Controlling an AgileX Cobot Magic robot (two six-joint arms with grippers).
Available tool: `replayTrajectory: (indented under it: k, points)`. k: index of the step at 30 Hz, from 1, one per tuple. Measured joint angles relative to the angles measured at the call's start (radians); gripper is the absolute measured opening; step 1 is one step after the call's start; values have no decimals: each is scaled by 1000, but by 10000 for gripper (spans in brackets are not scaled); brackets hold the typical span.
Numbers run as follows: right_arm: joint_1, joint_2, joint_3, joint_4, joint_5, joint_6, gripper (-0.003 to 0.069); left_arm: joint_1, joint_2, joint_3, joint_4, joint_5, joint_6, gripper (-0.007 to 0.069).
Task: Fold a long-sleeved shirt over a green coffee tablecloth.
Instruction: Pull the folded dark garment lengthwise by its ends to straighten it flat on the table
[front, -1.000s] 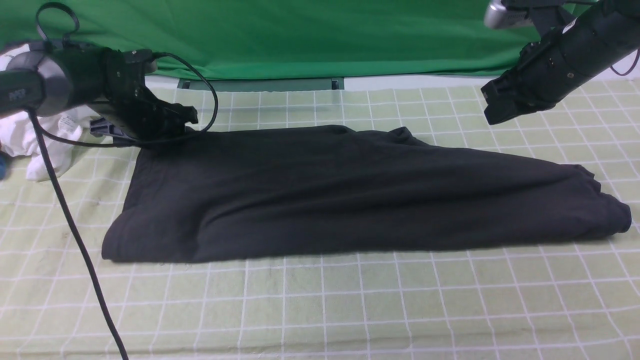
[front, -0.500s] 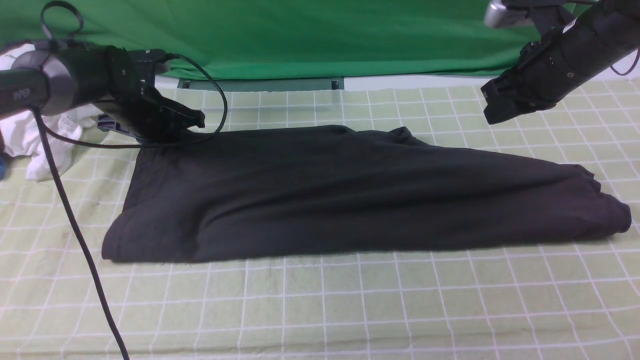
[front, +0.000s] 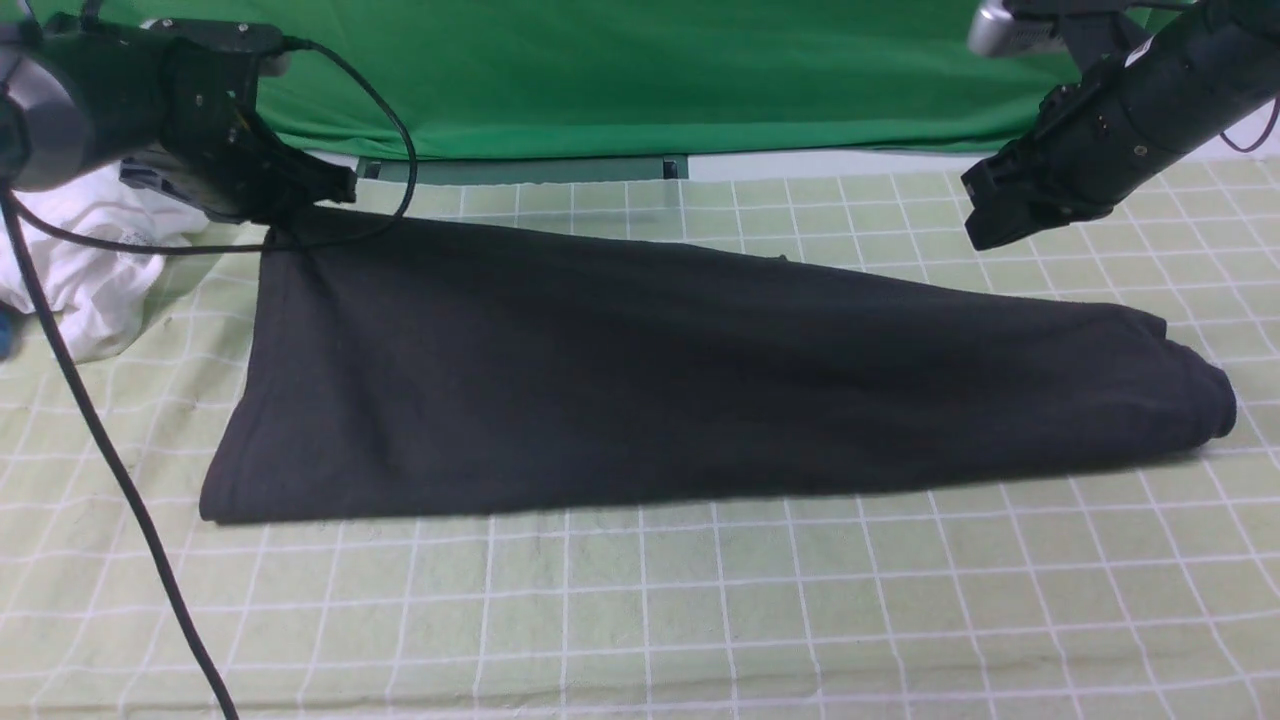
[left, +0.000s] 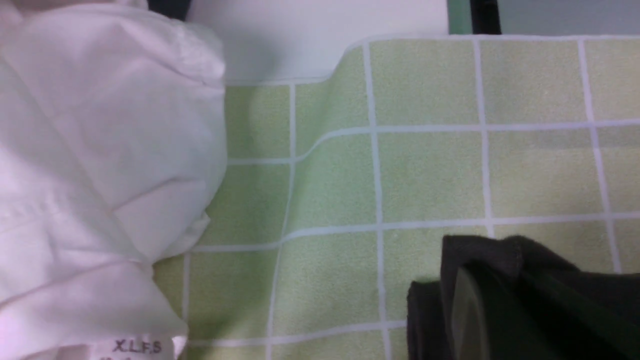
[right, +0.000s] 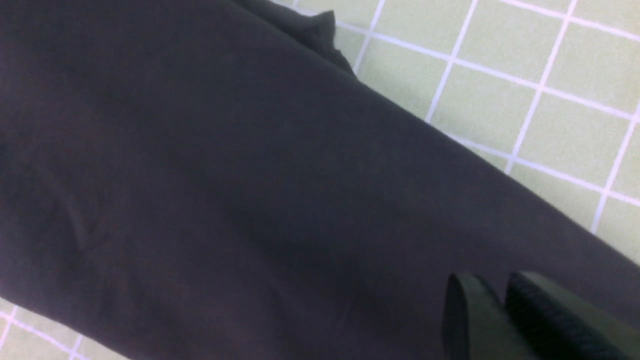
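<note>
Bright green backdrop (front: 640, 70) across the top of the front view, and below it the green coffee tablecloth (front: 640, 610), pale yellow-green with white grid lines, covers the whole surface. Spread across the middle of the frame lies the long-sleeved shirt (front: 640, 380), black, folded into a long wedge: broad at the left, tapering to a rolled end near the right edge.

Up in the upper left, the left gripper (front: 325, 190) holds the shirt's far left corner off the cloth, so that edge slopes up from the surface to it. The left wrist view backs this up: jaws clamped on a bunched bit of black fabric. Near that arm, at the left edge of the frame, a crumpled white garment (front: 90, 280) sits on the cloth, and a black cable (front: 110, 450) trails down to the bottom left.

Over in the upper right, the right gripper (front: 985, 215) hangs above the surface, apart from the shirt. Its wrist view looks down on black fabric, jaws drawn together with nothing between them.
</note>
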Motion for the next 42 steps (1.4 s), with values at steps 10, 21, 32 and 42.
replayTrajectory:
  k: [10,21,32,42]
  points:
    - [0,-6,0,-49,32,77,257,0,28,0,-6,-18,-1,116]
    - [-13,-118,0,-498,195,354,528,4,-83,0,-18,121,-2,421]
    - [-158,-75,0,-391,206,395,538,4,-356,143,-315,342,179,16]
    - [-161,146,0,-367,161,393,605,-153,-755,672,-489,202,276,2]
